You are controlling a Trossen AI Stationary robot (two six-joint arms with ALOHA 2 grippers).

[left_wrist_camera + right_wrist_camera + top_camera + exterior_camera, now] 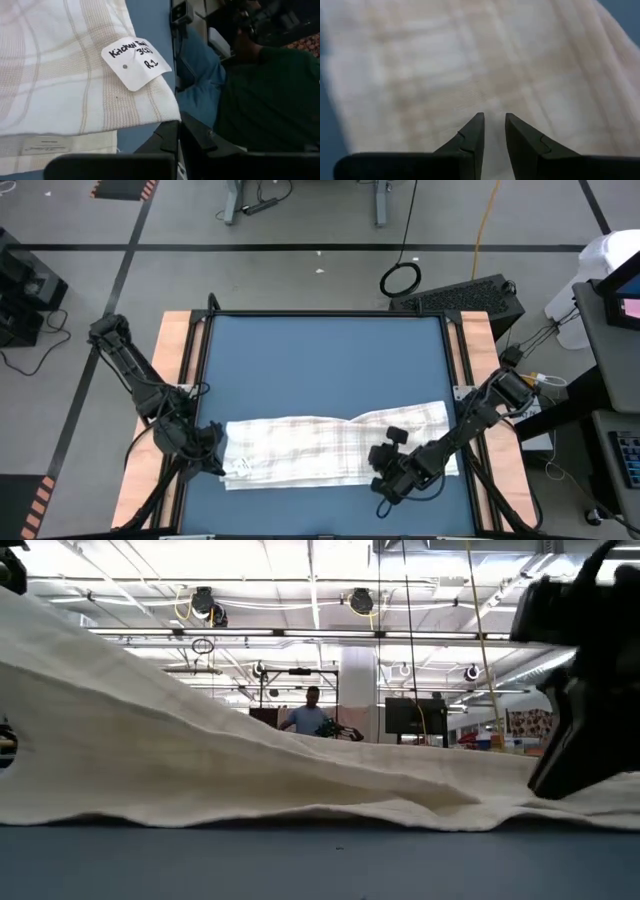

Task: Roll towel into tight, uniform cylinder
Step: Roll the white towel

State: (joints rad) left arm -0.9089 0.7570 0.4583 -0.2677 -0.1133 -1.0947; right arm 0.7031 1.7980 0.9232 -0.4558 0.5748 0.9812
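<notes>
From the high view I see the towel (335,448) lying folded into a long band across the near part of the blue mat (325,360) on the table (176,345). My left pincer (214,452) sits at one end of the band, my right pincer (388,470) at the band's near edge toward the other end, resting over the cloth.

In the low view the towel (230,765) rises in a slope away from the dark right pincer (585,730), which stands on its low end. A person (310,712) stands far off in the room behind.

In the left wrist view the left pincer (179,137) is clenched, its fingers together on the towel's corner (75,85) and holding it up off the table. A white handwritten tag (135,62) lies on the cloth ahead of the fingers. Beyond the table edge sits a person in jeans and a dark green top (265,95).

In the right wrist view the right pincer (494,132) is narrowly parted, released, with the checked towel (470,65) directly ahead of and beneath its fingers.
</notes>
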